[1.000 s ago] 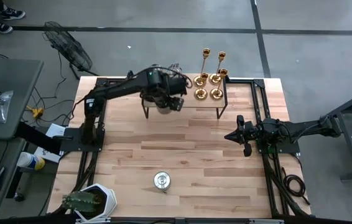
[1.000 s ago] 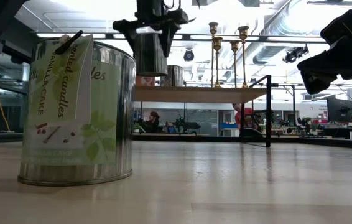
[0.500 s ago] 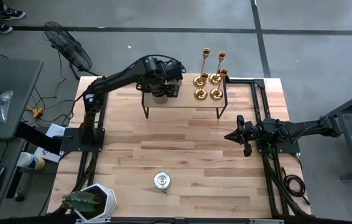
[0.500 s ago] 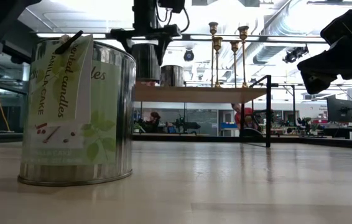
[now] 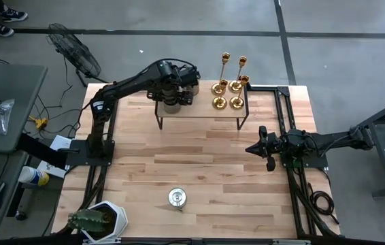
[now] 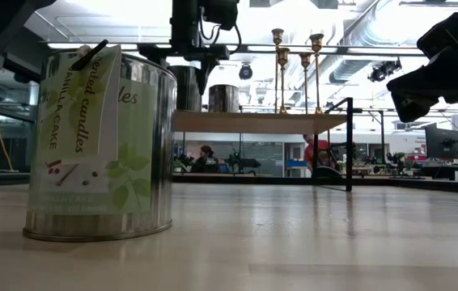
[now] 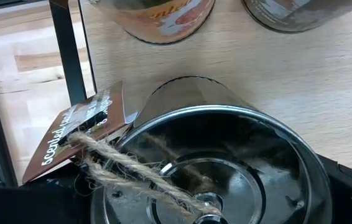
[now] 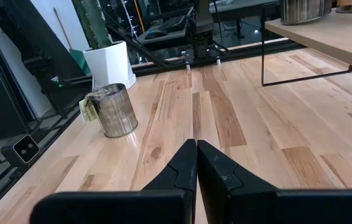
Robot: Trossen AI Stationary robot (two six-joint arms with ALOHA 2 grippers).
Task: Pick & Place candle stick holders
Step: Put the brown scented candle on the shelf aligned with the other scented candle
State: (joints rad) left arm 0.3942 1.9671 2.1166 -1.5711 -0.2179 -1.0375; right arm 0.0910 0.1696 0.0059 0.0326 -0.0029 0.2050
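Observation:
My left gripper (image 5: 173,99) is shut on a silver-grey tin holder (image 6: 187,87) with a twine-tied tag, over the left end of a raised wooden shelf (image 6: 261,121) at the table's far side. Two more tins (image 7: 163,18) (image 7: 288,12) stand on the shelf beyond it. Several gold candlesticks (image 5: 228,85) stand on their round bases at the shelf's right end. Another tagged silver tin (image 5: 176,197) stands on the table near the front edge. My right gripper (image 5: 250,148) is shut and empty, above the table's right side. My left gripper pinches the tin's round side wall (image 7: 288,162) between its two fingers, one on either side, coming from above and slanting toward the far edge. The tin is upright, its open top (image 7: 213,168) toward the wrist. Its bottom is at the shelf top; whether it rests there I cannot tell.
The shelf stands on thin black legs (image 5: 158,122) (image 5: 240,122). A white pot with a cactus (image 5: 97,221) sits at the near left corner. Black frame rails (image 5: 281,109) run along the table's left and right sides. Bare wood lies in the table's middle.
My left gripper has gone toward the table's far edge with the tin, over the shelf, and then down until the tin's bottom reached the shelf top. The tin has stayed upright in the hold.

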